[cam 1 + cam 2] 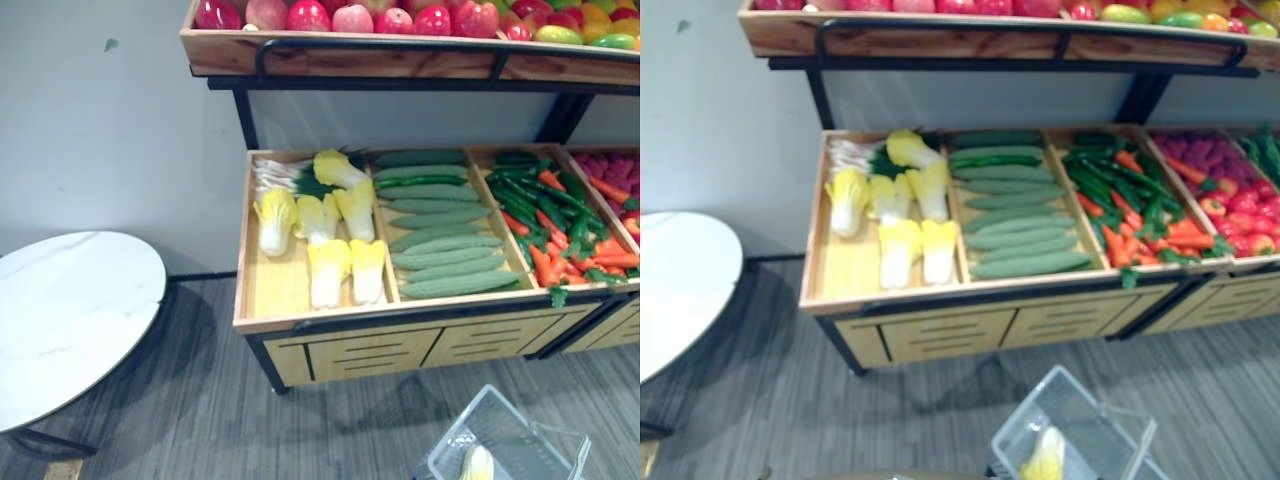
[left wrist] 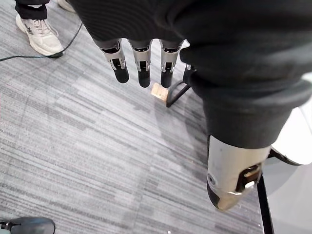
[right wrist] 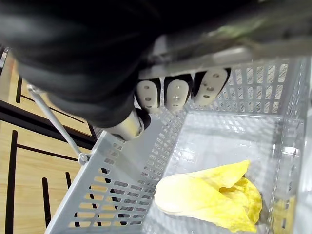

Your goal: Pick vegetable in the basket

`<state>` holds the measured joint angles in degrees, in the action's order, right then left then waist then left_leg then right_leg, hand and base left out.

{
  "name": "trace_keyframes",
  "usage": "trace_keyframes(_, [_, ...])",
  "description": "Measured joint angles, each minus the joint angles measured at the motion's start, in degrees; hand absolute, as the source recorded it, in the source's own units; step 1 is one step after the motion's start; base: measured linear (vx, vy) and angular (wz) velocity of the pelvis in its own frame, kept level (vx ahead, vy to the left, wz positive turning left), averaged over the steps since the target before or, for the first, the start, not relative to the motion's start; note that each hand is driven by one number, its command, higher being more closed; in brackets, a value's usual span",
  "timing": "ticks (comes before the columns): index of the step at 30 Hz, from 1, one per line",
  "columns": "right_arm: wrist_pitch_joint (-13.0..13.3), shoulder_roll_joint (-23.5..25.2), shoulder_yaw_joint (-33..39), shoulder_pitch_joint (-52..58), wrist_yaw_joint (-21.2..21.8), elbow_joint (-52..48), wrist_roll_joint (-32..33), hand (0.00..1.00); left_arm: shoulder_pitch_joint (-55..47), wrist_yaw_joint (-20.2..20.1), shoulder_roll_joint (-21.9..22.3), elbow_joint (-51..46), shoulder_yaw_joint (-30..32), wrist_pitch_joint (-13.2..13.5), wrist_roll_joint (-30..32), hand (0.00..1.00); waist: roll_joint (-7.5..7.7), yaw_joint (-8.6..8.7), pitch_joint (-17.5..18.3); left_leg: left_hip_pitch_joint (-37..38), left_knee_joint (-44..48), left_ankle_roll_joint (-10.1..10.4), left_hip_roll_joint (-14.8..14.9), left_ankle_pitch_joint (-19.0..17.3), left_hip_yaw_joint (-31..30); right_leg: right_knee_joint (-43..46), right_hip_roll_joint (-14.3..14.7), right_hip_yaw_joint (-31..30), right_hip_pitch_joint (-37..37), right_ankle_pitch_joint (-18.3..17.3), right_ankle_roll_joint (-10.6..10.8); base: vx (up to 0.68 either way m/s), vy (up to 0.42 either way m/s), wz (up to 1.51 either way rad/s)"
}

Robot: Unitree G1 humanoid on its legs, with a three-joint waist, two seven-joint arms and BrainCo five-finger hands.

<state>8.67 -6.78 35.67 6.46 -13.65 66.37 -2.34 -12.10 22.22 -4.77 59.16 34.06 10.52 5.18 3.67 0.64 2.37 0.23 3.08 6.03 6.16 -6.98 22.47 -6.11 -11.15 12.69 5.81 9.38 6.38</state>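
Grocery shop: wooden produce stand (image 1: 350,352), grey shopping basket (image 3: 113,185)

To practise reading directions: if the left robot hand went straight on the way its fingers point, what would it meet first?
Probably the grey carpet floor: the left robot hand aims its straight fingers at it, close by a small wooden block; depth is unclear.

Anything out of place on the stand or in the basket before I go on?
Little stands out. A green carrot top hangs over the front rim of the carrot bin. The basket holds one cabbage, nothing spilled.
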Motion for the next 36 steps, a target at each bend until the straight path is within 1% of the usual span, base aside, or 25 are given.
trace_keyframes(3, [0.0,0.0,-0.1,-0.7,0.1,0.4,-0.1,1.00,0.6,-1.3,-0.1,0.4,-1.3,-0.7,0.6,0.00,0.04,0.81,0.0,0.0,-0.2,-0.7,-0.5,0.4,-0.9,0.0,-0.3,0.3,-0.1,0.0,0.1,0.00,-0.001,0.08])
trace_keyframes(12, [-0.3,-0.1,-0.1,-1.3,0.5,1.8,-0.4,1.00,0.9,-5.0,-0.5,1.6,-5.8,-1.1,0.6,0.00,0.18,0.78,0.2,1.3,-1.0,-0.8,-1.0,0.4,-0.9,0.0,-0.3,-0.7,-0.5,0.1,0.2,0.00,-0.010,-0.05])
trace_keyframes(13, [-0.6,-0.1,0.0,-1.5,0.5,2.0,-1.8,1.00,1.1,-5.3,-0.6,1.6,-6.9,-1.1,0.6,0.00,0.28,0.85,0.0,1.4,0.5,-0.6,-0.6,-0.6,-0.7,0.1,-0.2,-1.0,-1.0,0.0,0.1,-0.01,-0.030,-0.15])
trace_keyframes(15, [-0.6,-0.2,0.0,-1.7,0.5,2.0,-2.0,1.00,1.0,-6.1,-0.6,1.3,-8.1,-1.1,0.6,0.00,0.04,0.74,-0.5,-0.1,6.8,-0.4,1.4,-4.3,-0.5,1.2,0.5,-1.6,-1.4,-1.0,0.2,-0.02,-0.032,-0.19])
trace_keyframes(16, [-0.6,-0.5,0.0,-1.8,0.5,2.0,-2.0,1.00,0.9,-6.6,-0.5,1.3,-9.6,-1.1,0.6,0.00,-0.22,0.76,-1.3,-1.0,11.6,-0.3,3.2,-7.2,-0.6,3.7,1.1,-2.0,-1.3,-2.7,0.4,-0.05,-0.006,-0.18])
trace_keyframes(17, [-0.6,-1.1,0.1,-1.7,0.5,2.0,-2.0,1.00,1.0,-7.1,-0.5,1.3,-11.8,-1.1,0.7,0.00,-1.14,0.81,-2.2,-1.5,16.2,-0.3,4.9,-9.9,-0.8,7.1,1.5,-2.3,-1.0,-4.6,0.7,-0.04,0.001,-0.13])
trace_keyframes(18, [-0.6,-1.4,0.2,-1.7,0.6,1.9,-2.0,1.00,1.1,-7.5,-0.4,1.3,-12.8,-1.1,0.8,0.00,-1.65,0.88,-2.8,-2.1,18.3,-0.4,5.5,-11.1,-1.0,8.8,1.6,-2.4,-0.8,-5.4,0.9,-0.12,0.115,-0.19])
trace_keyframes(19, [-0.5,-1.4,1.4,-1.3,0.9,1.6,-1.6,1.00,1.3,-8.2,-0.6,1.2,-15.5,-1.0,2.2,0.00,-2.25,0.92,-3.2,-3.8,23.5,-1.0,6.9,-14.1,-0.8,12.8,1.7,-3.6,1.5,-6.3,1.6,-0.10,0.134,-0.22])
trace_keyframes(20, [-0.4,-1.2,1.8,-1.2,1.1,1.5,-1.6,1.00,1.7,-8.6,-0.8,1.2,-16.4,-1.0,2.4,0.00,-2.17,0.98,-3.2,-4.5,24.7,-1.3,7.0,-14.7,-0.4,13.4,1.7,-4.2,2.3,-6.0,2.1,-0.10,0.134,-0.34])
trace_keyframes(21, [-0.4,-1.0,1.8,-1.3,1.4,1.5,-1.6,1.00,1.7,-9.0,-1.1,1.2,-17.4,-1.0,2.5,0.00,-2.11,0.90,-3.4,-5.2,25.5,-1.6,7.2,-15.1,0.5,13.5,1.7,-5.5,3.2,-5.1,2.8,-0.04,0.095,-0.52])
trace_keyframes(22, [-0.3,-0.7,1.6,-1.7,1.7,1.4,-1.6,1.00,1.7,-9.1,-1.5,1.3,-18.6,-1.1,2.5,0.00,-2.24,0.76,-3.7,-5.5,25.9,-2.0,7.5,-15.5,2.3,13.2,1.8,-7.3,4.4,-3.2,2.6,-0.16,0.195,-0.86])
trace_keyframes(23, [-0.2,-0.3,0.6,-1.8,1.8,0.3,-1.3,1.00,1.8,-9.1,-1.8,1.3,-20.2,-1.1,2.9,0.00,-1.73,0.88,-4.3,-5.9,26.0,-2.9,7.4,-15.7,5.2,11.5,2.4,-8.4,6.2,2.0,1.9,-0.20,0.232,-1.33])
trace_keyframes(24, [-0.1,0.2,-1.1,-2.5,1.8,-0.6,-1.1,1.00,1.8,-9.1,-1.8,1.2,-21.5,-1.0,3.4,0.00,-3.48,0.55,-4.5,-5.7,23.6,-4.8,8.4,-14.1,9.4,7.0,2.9,-7.5,7.1,8.5,0.6,-0.21,0.199,-1.19])
trace_keyframes(25, [0.1,0.2,-1.8,-3.2,1.8,-1.1,-1.0,1.00,1.9,-9.1,-1.8,1.2,-22.0,-1.0,4.2,0.00,-3.73,0.86,-5.6,-5.5,22.6,-5.6,8.4,-13.4,10.8,11.4,2.7,-4.4,8.0,6.4,-0.2,-0.19,0.212,-1.15])
trace_keyframes(26, [0.0,-0.1,-1.7,-4.2,1.6,-2.2,-0.8,1.00,3.0,-9.1,-1.8,0.8,-22.8,-1.0,5.2,0.00,-3.54,1.00,-7.5,-3.8,19.4,-6.5,7.4,-11.7,13.5,24.6,1.0,2.7,10.1,-2.5,-4.5,-0.19,0.259,-0.90])
trace_keyframes(27, [-0.1,-1.0,-1.6,-4.4,1.5,-2.0,0.2,1.00,3.5,-9.2,-2.0,-0.1,-23.3,-1.0,5.2,0.00,-3.86,0.92,-9.2,-1.0,15.8,-7.1,6.7,-9.8,16.2,35.6,-1.1,8.9,9.5,-8.9,-7.1,-0.20,0.268,-0.91])
trace_keyframes(28, [-0.1,-1.3,-1.9,-4.4,1.5,-1.8,0.2,1.00,3.3,-9.2,-2.1,-0.6,-23.6,-1.0,5.2,0.00,-3.88,0.83,-9.3,-0.1,14.5,-7.2,6.5,-9.0,17.5,39.1,-1.5,11.1,8.5,-10.2,-7.5,-0.12,0.168,-0.96])
trace_keyframes(29, [0.0,-1.3,-2.6,-4.3,1.5,-1.7,0.1,1.00,2.6,-9.2,-2.3,-0.7,-23.6,-0.9,5.3,0.00,-3.71,0.78,-9.3,1.1,12.3,-7.5,6.2,-7.8,20.1,43.5,-2.1,14.3,5.9,-12.4,-7.4,-0.14,0.093,-1.05])
trace_keyframes(30, [0.1,-1.1,-3.0,-4.4,1.6,-1.3,0.0,1.00,2.2,-9.2,-2.5,-0.7,-23.6,-1.0,5.3,0.00,-3.19,0.72,-9.2,2.1,10.7,-7.6,5.8,-6.9,23.0,45.5,-2.9,16.5,3.4,-13.8,-7.1,-0.11,0.052,-1.06])
trace_keyframes(31, [0.0,-1.0,-3.1,-4.6,1.7,-1.0,0.0,1.00,2.1,-9.2,-2.7,-0.7,-23.4,-1.1,5.3,0.00,-2.88,0.67,-9.2,2.2,10.2,-7.7,5.6,-6.6,24.5,45.8,-3.6,17.3,2.5,-14.3,-7.1,-0.10,-0.020,-1.22])
trace_keyframes(32, [0.1,-1.0,-3.4,-5.4,1.7,-0.1,-0.1,1.00,1.7,-9.1,-2.8,-0.6,-22.9,-1.1,6.0,0.00,-2.45,0.54,-9.0,2.0,10.1,-7.5,5.6,-6.4,27.7,45.9,-5.4,19.4,0.6,-15.3,-6.5,-0.08,-0.071,-1.40])
trace_keyframes(33, [0.0,-1.0,-3.9,-6.0,1.8,0.1,-0.1,1.00,1.6,-9.1,-2.9,-0.3,-22.9,-1.1,7.0,0.00,-2.21,0.45,-8.8,1.8,10.3,-7.3,6.0,-6.2,31.2,45.2,-6.8,20.4,-0.4,-16.1,-5.7,-0.08,-0.093,-1.50])
trace_keyframes(34, [0.0,-1.0,-4.1,-6.5,1.8,0.2,-0.1,1.00,1.6,-9.1,-2.8,-0.2,-22.9,-1.1,7.1,0.00,-2.25,0.32,-8.9,1.5,10.7,-7.2,6.5,-6.2,32.8,44.0,-7.1,20.9,-0.8,-16.1,-5.6,-0.07,-0.150,-1.51])
trace_keyframes(35, [-0.1,-0.9,-4.7,-7.2,1.8,0.5,-0.1,1.00,1.6,-9.1,-2.8,0.0,-22.8,-1.1,7.3,0.00,-2.30,0.31,-8.8,1.0,11.9,-6.9,7.8,-6.0,36.1,40.3,-7.0,21.8,-1.1,-16.7,-4.0,-0.05,-0.156,-1.19])
trace_keyframes(36, [-0.2,-0.7,-5.0,-7.5,1.8,0.6,-0.1,1.00,1.8,-9.1,-2.8,0.0,-22.7,-1.1,7.3,0.00,-2.24,0.29,-8.8,0.8,12.4,-6.6,8.5,-5.8,37.7,38.0,-6.6,21.9,-1.1,-17.1,-2.7,-0.04,-0.248,-1.45])
